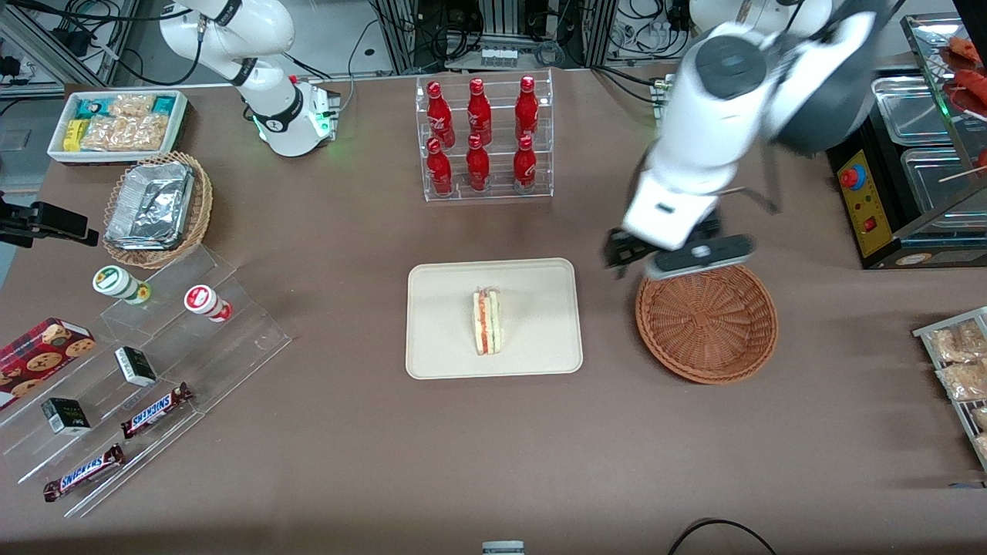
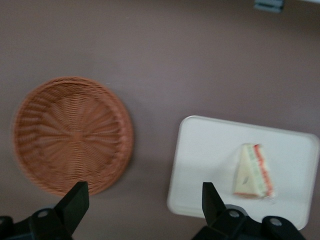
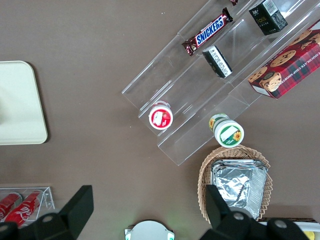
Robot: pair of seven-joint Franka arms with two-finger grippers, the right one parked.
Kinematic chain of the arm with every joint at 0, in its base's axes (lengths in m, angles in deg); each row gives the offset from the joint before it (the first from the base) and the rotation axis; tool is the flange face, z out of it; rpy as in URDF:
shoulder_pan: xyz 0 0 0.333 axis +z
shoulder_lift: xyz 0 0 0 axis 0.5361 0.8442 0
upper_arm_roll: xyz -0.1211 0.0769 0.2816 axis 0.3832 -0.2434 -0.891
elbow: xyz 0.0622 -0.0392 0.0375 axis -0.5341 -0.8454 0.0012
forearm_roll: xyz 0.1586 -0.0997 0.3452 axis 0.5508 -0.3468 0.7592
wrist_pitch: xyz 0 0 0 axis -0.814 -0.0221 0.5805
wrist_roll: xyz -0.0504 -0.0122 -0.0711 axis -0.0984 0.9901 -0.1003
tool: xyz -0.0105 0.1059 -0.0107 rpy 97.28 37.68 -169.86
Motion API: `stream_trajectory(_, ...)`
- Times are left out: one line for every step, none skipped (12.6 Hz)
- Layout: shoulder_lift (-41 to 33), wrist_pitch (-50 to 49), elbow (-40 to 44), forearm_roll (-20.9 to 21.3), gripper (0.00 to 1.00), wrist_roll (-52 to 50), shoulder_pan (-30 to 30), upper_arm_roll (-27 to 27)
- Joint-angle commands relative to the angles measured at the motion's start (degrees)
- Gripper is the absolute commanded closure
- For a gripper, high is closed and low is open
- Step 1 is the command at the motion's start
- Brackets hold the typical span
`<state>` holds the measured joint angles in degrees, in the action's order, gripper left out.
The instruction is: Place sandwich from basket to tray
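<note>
The sandwich is a wrapped white wedge with red and green filling, lying on the cream tray near its middle. The round reddish-brown wicker basket stands beside the tray, toward the working arm's end, with nothing in it. My left gripper hangs in the air over the basket's rim farthest from the front camera, open and empty. In the left wrist view the gripper is spread wide over bare table between the basket and the tray, where the sandwich lies.
A clear rack of red bottles stands farther from the camera than the tray. Toward the parked arm's end are a tan basket with foil, a white snack box and acrylic steps. A food warmer and snack rack stand at the working arm's end.
</note>
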<state>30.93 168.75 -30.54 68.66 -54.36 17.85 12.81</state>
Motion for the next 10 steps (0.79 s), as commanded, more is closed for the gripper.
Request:
stream_trajectory(-6.6,-5.5,-3.5,-2.4,0.0,12.0,6.1,0.0)
stream_trajectory(-7.5,-6.6,-3.5,-2.5,0.0,15.5,8.8,0.0)
stream_trajectory(-8.1,-8.4,-3.2,-2.6,0.0,19.5,11.2,0.0)
stream_trajectory(-8.2,-10.3,-2.1,-2.6,0.0,23.2,13.4,0.0)
stream_trajectory(-8.2,-11.7,-0.7,-2.6,0.0,25.5,15.0,-0.1)
stream_trajectory(-7.8,-13.1,1.0,-2.6,0.0,26.8,16.4,-0.4)
stream_trajectory(-7.8,-14.1,1.3,-2.8,0.0,28.9,16.9,-1.4)
stream_trajectory(-7.7,-14.2,1.6,-4.7,0.0,32.7,16.2,-5.1)
stream_trajectory(-7.7,-14.4,2.4,-6.3,0.0,35.3,14.6,-7.3)
stream_trajectory(-7.6,-14.5,3.4,-6.1,0.0,36.3,13.0,-9.6)
